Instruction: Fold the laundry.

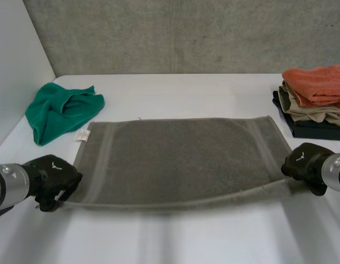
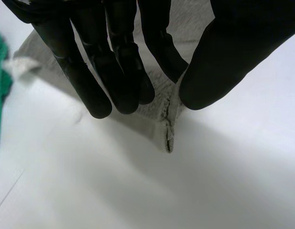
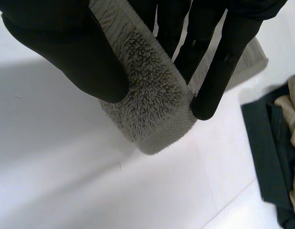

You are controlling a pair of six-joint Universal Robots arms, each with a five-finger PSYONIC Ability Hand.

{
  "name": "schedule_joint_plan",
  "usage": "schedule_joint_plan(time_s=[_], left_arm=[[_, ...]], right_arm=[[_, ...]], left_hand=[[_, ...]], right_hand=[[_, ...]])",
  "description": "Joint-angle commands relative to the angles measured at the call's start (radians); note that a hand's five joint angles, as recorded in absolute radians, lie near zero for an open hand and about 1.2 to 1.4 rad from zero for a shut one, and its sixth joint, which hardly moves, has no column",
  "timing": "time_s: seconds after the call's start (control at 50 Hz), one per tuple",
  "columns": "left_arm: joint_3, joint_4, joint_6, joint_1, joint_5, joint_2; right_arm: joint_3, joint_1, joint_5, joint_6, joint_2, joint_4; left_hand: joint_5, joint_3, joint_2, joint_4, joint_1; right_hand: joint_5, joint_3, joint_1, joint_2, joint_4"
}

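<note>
towel [image 1: 180,159]: grey fuzzy terry cloth | table [image 1: 175,236]: smooth white, faintly glossy

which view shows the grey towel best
The head view: the whole grey towel lies spread on the table, left hand and right hand at its near corners. Each wrist view shows one corner pinched between thumb and fingers.

This looks like a robot lab: a plain white table [image 1: 175,88] stands against a bare grey wall [image 1: 175,33] and a white panel [image 1: 16,66], two machine arms [image 1: 7,184] reach over it, and a folded stack [image 1: 315,102] lies at its edge.
</note>
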Motion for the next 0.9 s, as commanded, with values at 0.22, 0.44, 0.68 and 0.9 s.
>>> schedule_joint_plan(time_s=[0.22,0.44,0.68,0.9], left_arm=[[0.476,0.297,-0.203,-0.174,-0.153,-0.333],[0.874,0.354,-0.219,-0.250,-0.302,-0.656],[1.096,0.360,-0.213,-0.297,-0.328,-0.819],[0.932,0.449,-0.233,-0.325,-0.375,-0.710]], right_arm=[[-0.293,0.086,0.074,0.260,0.273,-0.364],[-0.609,0.129,0.123,0.274,0.539,-0.516],[-0.793,0.153,0.143,0.219,0.752,-0.648],[-0.606,0.161,0.183,0.352,0.645,-0.837]], left_hand=[[0.235,0.203,0.199,0.198,0.243],[0.235,0.203,0.199,0.198,0.243],[-0.986,-1.019,-1.023,-1.024,-0.979],[-0.986,-1.019,-1.023,-1.024,-0.979]], right_hand=[[0.189,0.209,0.229,0.219,0.192],[0.189,0.209,0.229,0.219,0.192],[-1.032,-1.013,-0.993,-1.003,-1.030],[-1.032,-1.013,-0.993,-1.003,-1.030]])
